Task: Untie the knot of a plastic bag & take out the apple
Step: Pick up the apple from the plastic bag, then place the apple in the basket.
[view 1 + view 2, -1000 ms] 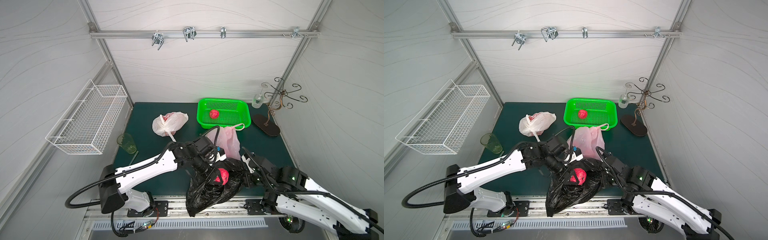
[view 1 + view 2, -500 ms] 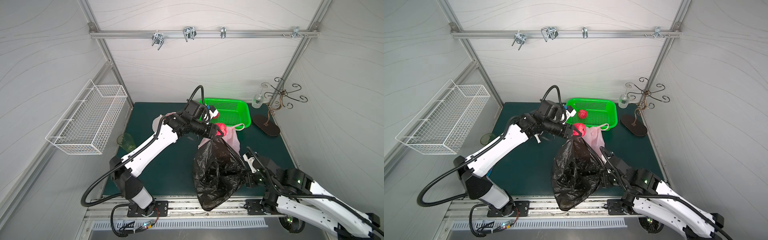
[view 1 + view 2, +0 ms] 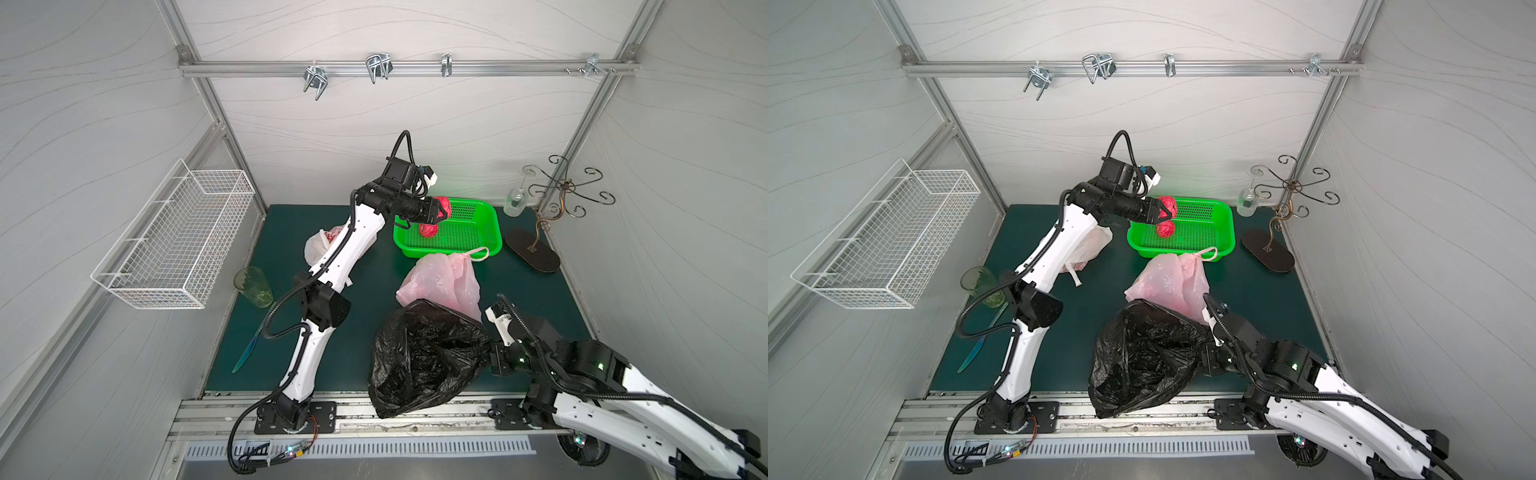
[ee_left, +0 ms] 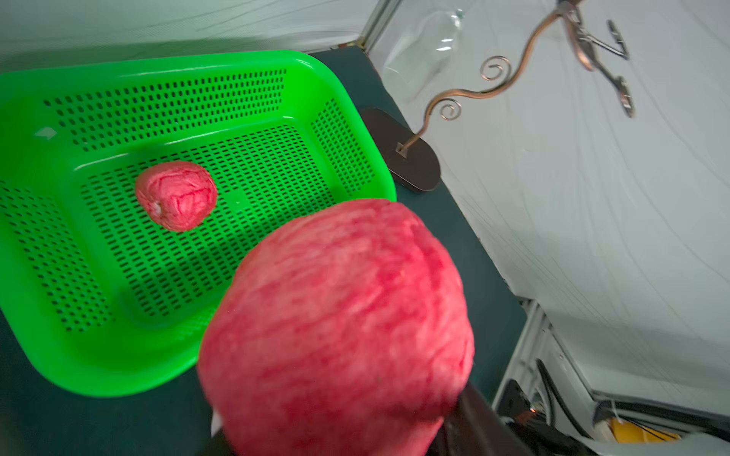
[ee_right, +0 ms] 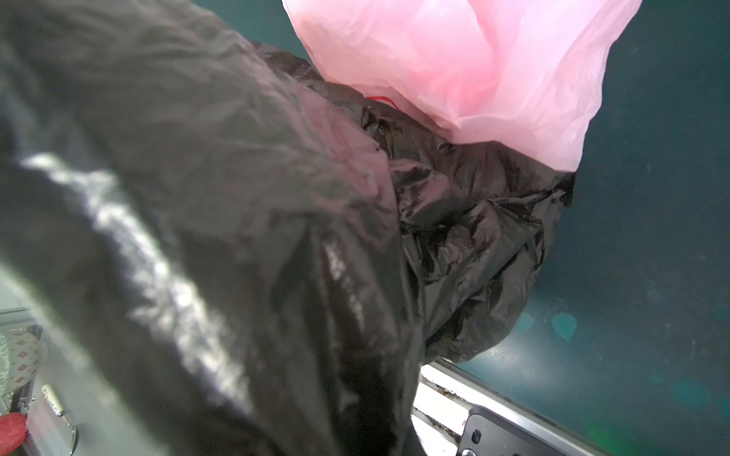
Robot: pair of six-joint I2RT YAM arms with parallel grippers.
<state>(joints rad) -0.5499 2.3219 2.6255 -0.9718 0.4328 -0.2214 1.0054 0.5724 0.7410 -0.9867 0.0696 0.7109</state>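
Note:
My left gripper (image 3: 439,210) is shut on a red apple (image 3: 444,205) and holds it in the air over the near left part of the green basket (image 3: 494,224). In the left wrist view the held apple (image 4: 335,327) fills the foreground and hides the fingers. Another apple (image 4: 176,195) lies on the basket floor. The black plastic bag (image 3: 424,357) slumps open at the table's front edge. My right gripper (image 3: 490,360) is shut on its right side. In the right wrist view the black plastic bag (image 5: 237,237) covers the jaws.
A pink bag (image 3: 440,278) lies just behind the black one, and a white bag (image 3: 318,245) sits under the left arm. A green glass (image 3: 254,286) and a teal knife (image 3: 249,349) are at the left. A curly metal stand (image 3: 540,232) and a bottle (image 3: 515,203) stand at the back right.
My left arm lifted the apple out of the black bag and carried it back to above the green basket. The bag was pulled up, then sagged. My right gripper kept its hold.

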